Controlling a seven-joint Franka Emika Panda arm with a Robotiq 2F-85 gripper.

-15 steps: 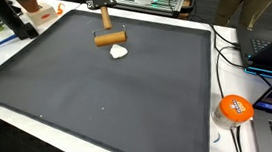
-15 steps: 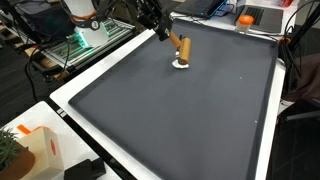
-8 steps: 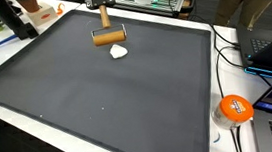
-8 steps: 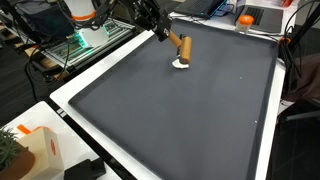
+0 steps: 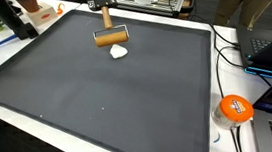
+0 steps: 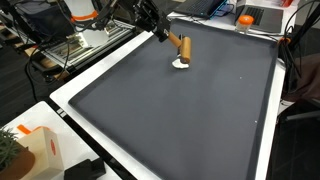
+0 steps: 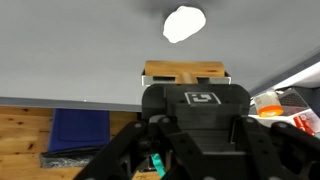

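One wooden cylinder (image 5: 112, 35) (image 5: 106, 25) with a handle is held in the gripper, whose jaws are pressed against the handle's sides; the wrist view shows the pale wood (image 7: 185, 72) wedged right under the black gripper body. In an exterior view the cylinder lies level, crosswise to the camera, with a wooden handle coming straight down onto it. In an exterior view from another side it slants down and away from the gripper (image 6: 158, 31), its lower end (image 6: 183, 50) close over a small white lump (image 6: 182, 64). Whether wood and lump touch cannot be told; from the front they look just apart, the lump (image 5: 120, 51) sitting on the near side of the cylinder. The wrist view puts the lump (image 7: 184, 23) beyond the wood, alone on the grey surface. Both things are at the far part of a big dark mat (image 5: 108, 99), near its back edge and well away from its middle. Whether the cylinder rests on the mat or hangs a little above it is not clear. Off the mat, a clear jar with an orange lid stands by one corner, and an orange-and-white carton (image 6: 35, 145) stands past another.
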